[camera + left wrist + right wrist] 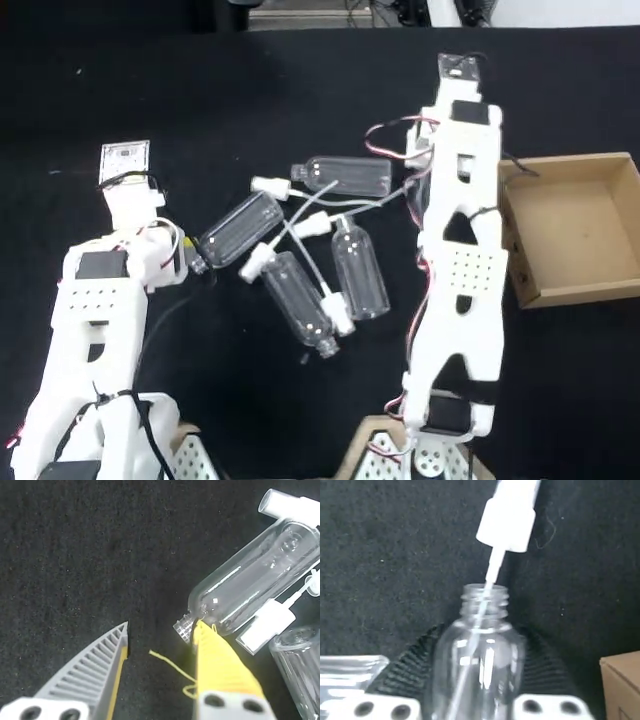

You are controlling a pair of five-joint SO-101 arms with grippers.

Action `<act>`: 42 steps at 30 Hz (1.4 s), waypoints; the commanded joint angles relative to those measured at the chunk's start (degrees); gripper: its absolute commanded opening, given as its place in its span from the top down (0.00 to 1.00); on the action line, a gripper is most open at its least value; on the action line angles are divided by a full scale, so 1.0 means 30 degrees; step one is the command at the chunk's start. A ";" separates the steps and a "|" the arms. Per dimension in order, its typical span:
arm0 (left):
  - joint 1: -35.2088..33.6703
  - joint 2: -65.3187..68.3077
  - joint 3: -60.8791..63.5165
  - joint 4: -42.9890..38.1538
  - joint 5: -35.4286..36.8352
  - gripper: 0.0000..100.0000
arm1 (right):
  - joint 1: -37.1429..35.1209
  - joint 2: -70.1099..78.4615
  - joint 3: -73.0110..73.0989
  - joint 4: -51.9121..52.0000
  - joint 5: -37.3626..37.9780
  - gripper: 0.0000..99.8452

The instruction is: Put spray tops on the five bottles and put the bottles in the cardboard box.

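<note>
Left of the cardboard box [575, 235], the right fingers [412, 657] clamp a clear bottle [477, 655] whose spray top [507, 522] hovers unseated above its neck and could fall out, while farther left the left fingers [215, 665], part open, could knock an uncapped bottle [250, 580] rolling away.

L gripper [161, 629] part open; R gripper [482, 640] clamped on bottle [479, 667].

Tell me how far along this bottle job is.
Done: nothing; the cardboard box looks empty. In hand: the right tool holds a bottle with a spray top only partly in, tube in the neck. The open left tool sits by an uncapped bottle. Remaining: capping, boxing everything.
</note>
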 commanded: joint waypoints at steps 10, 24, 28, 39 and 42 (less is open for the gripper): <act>0.0190 -0.0293 -0.0308 -0.0352 0.0029 0.80 | 0.0557 0.0484 -0.9656 0.5802 0.0557 0.99; 0.0161 -0.0264 -0.0015 -0.1260 0.0088 0.80 | 0.1495 -0.2740 -0.5055 0.5832 0.0996 0.99; 0.0190 -0.0264 -0.0044 -0.1348 0.0088 0.80 | 0.1407 -0.5758 -0.1626 0.5802 0.1055 0.99; 0.0103 -0.0264 -0.0103 -0.1289 0.0117 0.80 | 0.0498 -1.4462 0.8278 0.4689 0.1084 0.99; 0.0190 -0.0264 -0.0044 -0.1289 0.0117 0.80 | 0.0352 -1.7509 1.2410 0.3341 0.1084 0.99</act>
